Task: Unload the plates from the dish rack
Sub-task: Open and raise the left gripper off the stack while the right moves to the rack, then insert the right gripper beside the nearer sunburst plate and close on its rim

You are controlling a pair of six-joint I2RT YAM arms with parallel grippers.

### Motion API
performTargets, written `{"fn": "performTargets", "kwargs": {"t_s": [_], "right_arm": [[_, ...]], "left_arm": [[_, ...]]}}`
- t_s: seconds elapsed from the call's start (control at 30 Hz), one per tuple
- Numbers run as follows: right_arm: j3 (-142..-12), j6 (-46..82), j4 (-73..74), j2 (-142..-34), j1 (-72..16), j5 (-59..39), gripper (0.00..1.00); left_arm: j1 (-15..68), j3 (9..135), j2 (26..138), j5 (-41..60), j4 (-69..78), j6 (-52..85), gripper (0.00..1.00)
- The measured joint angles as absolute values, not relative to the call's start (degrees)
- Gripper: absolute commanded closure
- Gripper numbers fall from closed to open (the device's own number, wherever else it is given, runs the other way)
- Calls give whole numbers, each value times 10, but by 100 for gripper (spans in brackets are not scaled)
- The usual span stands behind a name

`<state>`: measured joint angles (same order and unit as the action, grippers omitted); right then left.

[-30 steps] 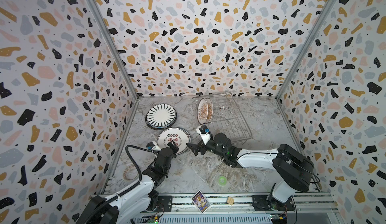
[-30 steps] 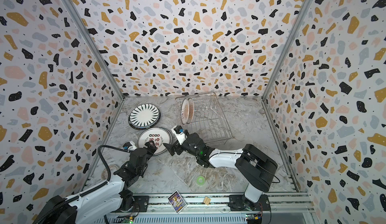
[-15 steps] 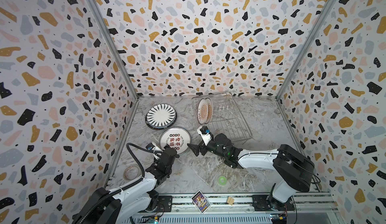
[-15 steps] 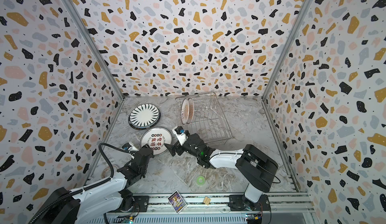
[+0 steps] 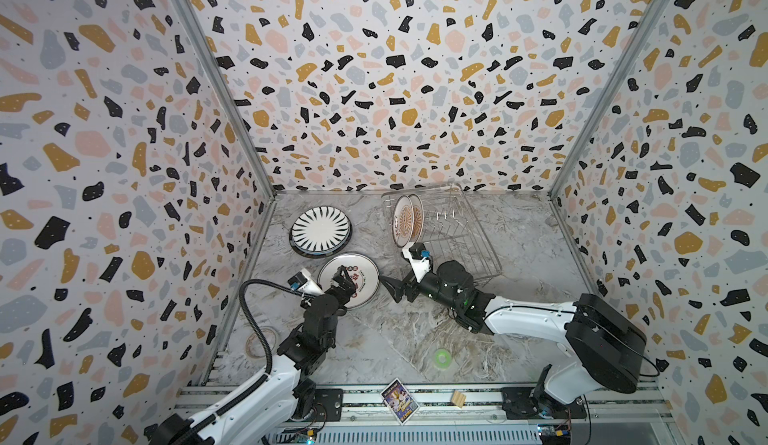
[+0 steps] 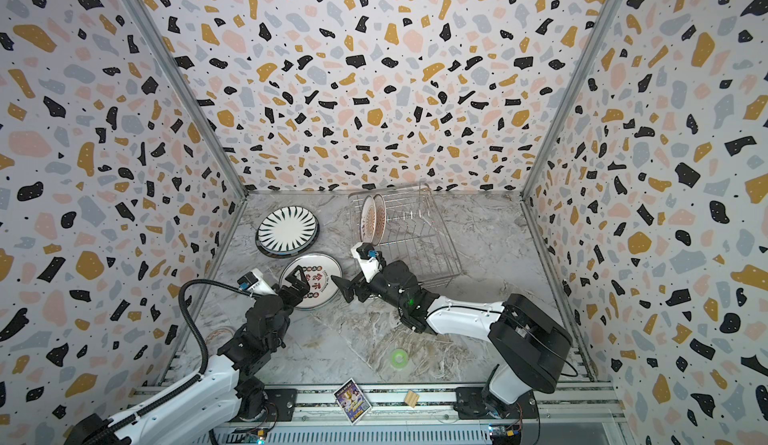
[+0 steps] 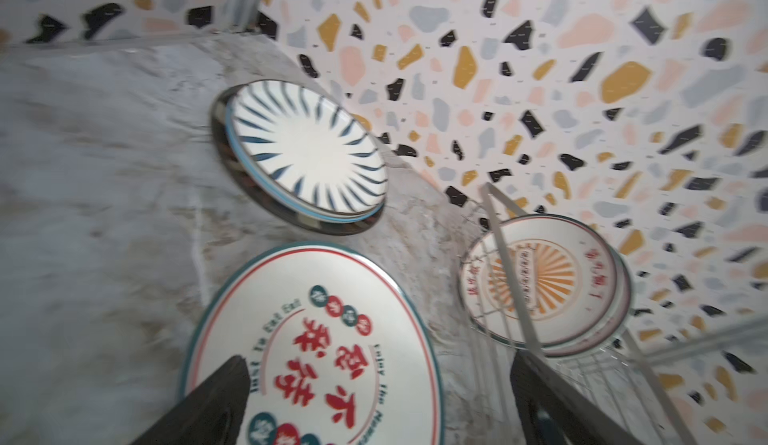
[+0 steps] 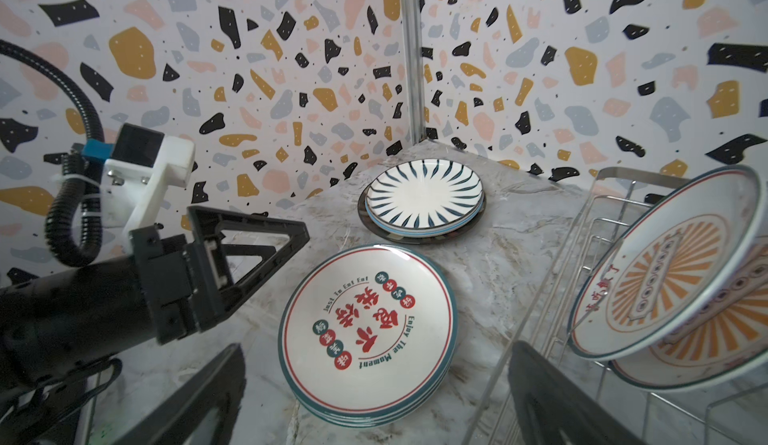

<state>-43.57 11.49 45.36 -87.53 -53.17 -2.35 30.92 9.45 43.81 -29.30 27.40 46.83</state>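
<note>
Robot's-eye view of a dish rack being unloaded: my left gripper [image 5: 345, 276] hangs over a stack of red-lettered plates [image 5: 365, 283], its fingers spread wide and gripping nothing. The stack lies flat on the marble tabletop [image 5: 374, 339], just left of the dish rack [image 5: 461, 235] in both top views. In the left wrist view my fingertips [image 7: 216, 397] stand on either side of the top plate's lettering.

My right gripper [image 5: 397, 288], fingers parted and empty too, is raised just off the rack's near left corner, between the rack and that stack. Two orange sunburst plates [image 5: 407, 218] stand on edge at the rack's far left end, leaning together.

Farther left of the rack, black-striped plates [image 5: 320, 227] rest on a dark-rimmed plate [image 5: 316, 253]. A small green ring [image 5: 442, 357] lies well in front of the rack.
</note>
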Motion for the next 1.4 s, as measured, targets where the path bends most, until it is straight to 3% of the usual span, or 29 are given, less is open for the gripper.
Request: {"fn": "performTargets", "kwargs": {"t_s": [0.23, 0.43, 0.73, 1.13, 1.4], "right_arm": [[-490, 143, 373, -867, -452, 23, 1], [-579, 144, 319, -894, -384, 33, 2], [-766, 128, 187, -1032, -379, 74, 36], [-921, 116, 55, -1157, -386, 128, 53], [-982, 110, 14, -1201, -400, 170, 59]], "left_arm": [[309, 104, 526, -140, 425, 401, 0], [313, 140, 599, -82, 509, 387, 0], [313, 150, 654, -62, 564, 385, 0], [313, 150, 684, -49, 594, 383, 0], [313, 150, 708, -39, 597, 383, 0]]}}
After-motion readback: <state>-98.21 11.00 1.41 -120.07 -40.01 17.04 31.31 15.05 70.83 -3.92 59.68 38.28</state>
